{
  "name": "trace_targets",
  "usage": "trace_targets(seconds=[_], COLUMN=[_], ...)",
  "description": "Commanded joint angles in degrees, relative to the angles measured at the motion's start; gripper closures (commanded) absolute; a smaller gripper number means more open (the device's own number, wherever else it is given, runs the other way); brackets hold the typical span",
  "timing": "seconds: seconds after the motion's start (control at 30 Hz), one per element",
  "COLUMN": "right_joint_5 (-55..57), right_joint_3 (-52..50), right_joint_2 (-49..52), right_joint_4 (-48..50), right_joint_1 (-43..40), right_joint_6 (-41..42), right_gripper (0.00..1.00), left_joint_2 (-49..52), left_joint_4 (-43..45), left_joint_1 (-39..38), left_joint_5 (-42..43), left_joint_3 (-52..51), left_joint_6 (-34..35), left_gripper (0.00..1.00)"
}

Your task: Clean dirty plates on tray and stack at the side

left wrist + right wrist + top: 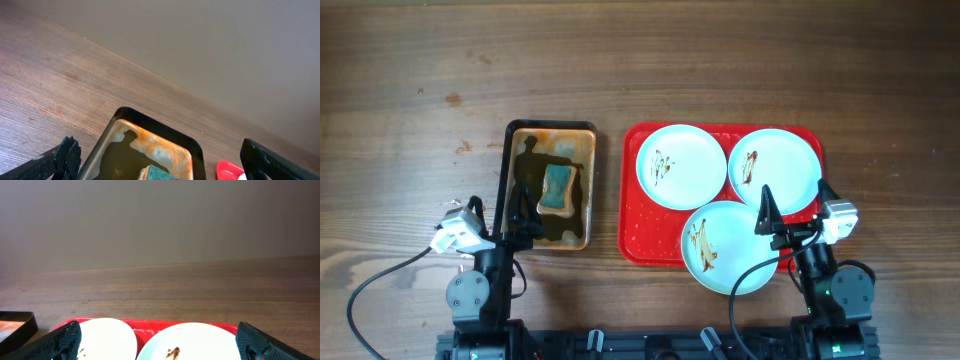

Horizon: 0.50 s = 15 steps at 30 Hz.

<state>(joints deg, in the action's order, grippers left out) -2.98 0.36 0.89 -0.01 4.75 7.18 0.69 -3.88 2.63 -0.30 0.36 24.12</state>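
Both grippers spread wide and empty; three smeared plates on the red tray.

The right gripper (793, 205) hangs with its jaws fully apart above the near right part of the red tray (635, 240), one finger over the gap between the right plate (775, 168) and the front plate (725, 245). The left plate (680, 165) lies farther off. All three carry brown smears, and the front plate overhangs the tray's near rim. The left gripper (502, 205), jaws equally wide, is well apart from the plates, at the near left edge of the dark metal tray (550, 125) that holds a green sponge (558, 188). Everything rests on a wooden table (420, 80).
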Motion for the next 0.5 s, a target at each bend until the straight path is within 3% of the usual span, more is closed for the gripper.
trace_targets(seconds=[0.0, 0.37, 0.47], right_joint_5=[-0.92, -0.92, -0.92], right_joint_3=[-0.07, -0.07, -0.07], right_joint_2=[0.13, 0.13, 0.13], right_joint_4=[0.13, 0.13, 0.13], right_joint_1=[0.22, 0.22, 0.22], right_joint_6=[-1.01, -1.01, -1.03], right_gripper=[0.0, 0.0, 0.0], left_joint_2=[-0.31, -0.31, -0.2], left_joint_4=[-0.44, -0.35, -0.22], left_joint_1=[-0.26, -0.26, -0.28], left_joint_5=[0.5, 0.94, 4.98], left_joint_3=[-0.04, -0.04, -0.02], left_joint_6=[-0.96, -0.94, -1.4], left_gripper=[0.0, 0.0, 0.0])
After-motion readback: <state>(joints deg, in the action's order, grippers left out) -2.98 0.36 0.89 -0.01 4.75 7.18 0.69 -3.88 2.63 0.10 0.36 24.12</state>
